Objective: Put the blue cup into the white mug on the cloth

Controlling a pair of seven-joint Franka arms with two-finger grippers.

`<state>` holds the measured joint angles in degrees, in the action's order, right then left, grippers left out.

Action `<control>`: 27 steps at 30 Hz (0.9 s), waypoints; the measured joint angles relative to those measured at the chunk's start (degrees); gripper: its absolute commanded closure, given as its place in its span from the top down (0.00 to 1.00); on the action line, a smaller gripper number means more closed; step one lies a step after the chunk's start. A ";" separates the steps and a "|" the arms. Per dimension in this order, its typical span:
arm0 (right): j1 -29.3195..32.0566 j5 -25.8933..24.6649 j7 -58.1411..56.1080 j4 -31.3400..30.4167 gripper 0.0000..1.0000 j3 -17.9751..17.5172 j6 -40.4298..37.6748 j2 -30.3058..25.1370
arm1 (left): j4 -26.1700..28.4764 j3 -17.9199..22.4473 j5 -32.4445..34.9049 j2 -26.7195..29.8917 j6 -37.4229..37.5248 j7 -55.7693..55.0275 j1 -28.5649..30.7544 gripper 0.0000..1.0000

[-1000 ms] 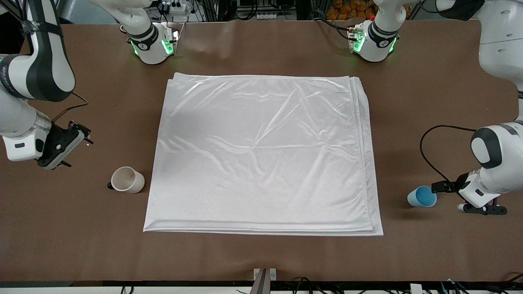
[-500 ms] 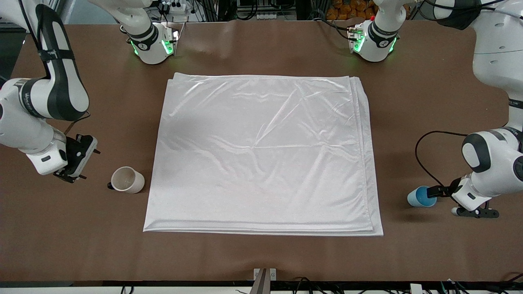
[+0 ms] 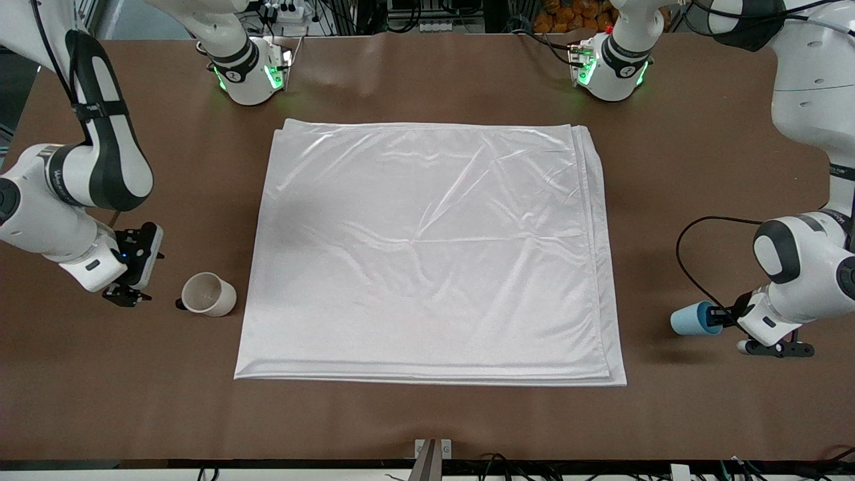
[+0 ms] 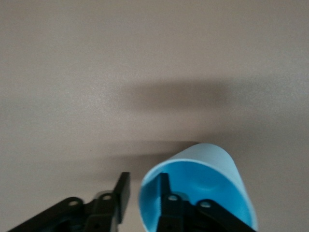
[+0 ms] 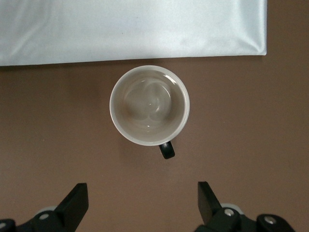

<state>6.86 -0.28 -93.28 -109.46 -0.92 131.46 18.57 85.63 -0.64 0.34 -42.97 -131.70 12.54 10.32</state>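
Note:
The blue cup (image 3: 688, 319) is off the cloth, at the left arm's end of the table, tipped over with its mouth toward my left gripper (image 3: 719, 313). In the left wrist view the left gripper (image 4: 143, 182) has one finger inside the cup (image 4: 212, 169) and one outside, closing on its rim wall. The white mug (image 3: 208, 294) stands upright on the bare table beside the cloth (image 3: 427, 247), at the right arm's end. My right gripper (image 3: 130, 292) is well above the table near the mug, open and empty. In the right wrist view (image 5: 142, 193) the mug (image 5: 149, 104) lies ahead of it, black handle toward the fingers, next to the cloth (image 5: 130, 29).
The brown table (image 3: 427, 414) lies bare round the cloth. A black cable (image 3: 688, 260) loops in the air from the left arm. The two arm bases (image 3: 250, 73) stand along the table's edge farthest from the front camera.
My right gripper has come down toward the mug. My left gripper has closed in on the blue cup, and the cup has tipped from upright onto a slant.

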 measured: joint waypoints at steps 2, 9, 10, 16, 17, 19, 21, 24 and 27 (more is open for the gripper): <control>0.05 0.00 -1.67 0.00 1.00 0.01 0.70 0.38 | -0.08 0.00 0.00 0.00 -0.01 -0.28 0.00 0.00; 0.05 0.00 -5.36 0.00 1.00 -0.02 2.34 1.68 | -0.85 -0.36 -0.22 0.45 0.02 -0.42 -0.04 0.00; 0.05 0.00 -5.74 0.00 1.00 -0.04 2.47 1.80 | -0.94 -0.37 -0.22 0.48 0.02 -0.42 -0.03 0.00; 0.04 0.00 -7.57 0.01 1.00 -0.12 3.16 2.24 | -1.33 -0.37 -0.22 0.94 0.02 -0.42 0.00 0.00; 0.04 0.00 -7.87 0.00 1.00 -0.13 3.35 2.36 | -1.39 -0.36 -0.22 1.07 0.02 -0.42 0.01 0.00; 0.03 0.00 -8.61 0.01 1.00 -0.14 3.69 2.66 | -1.54 -0.33 -0.22 1.41 0.16 -0.42 0.04 0.00; 0.01 0.00 -9.05 0.00 1.00 -0.16 4.03 3.03 | -1.61 -0.33 -0.22 1.97 0.71 -0.42 0.04 0.00; 0.00 0.00 -9.46 0.01 1.00 -0.18 4.67 3.60 | -1.64 -0.34 -0.22 3.05 1.89 -0.42 -0.03 0.00; -0.03 0.00 -9.67 0.01 1.00 -0.20 5.64 4.23 | -1.66 -0.41 -0.22 4.24 3.15 -0.65 -0.11 0.00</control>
<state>6.83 -0.28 -102.96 -109.45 -1.13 137.11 22.80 83.98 -1.05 0.12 -38.73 -128.56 11.89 10.21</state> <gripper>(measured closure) 0.000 0.956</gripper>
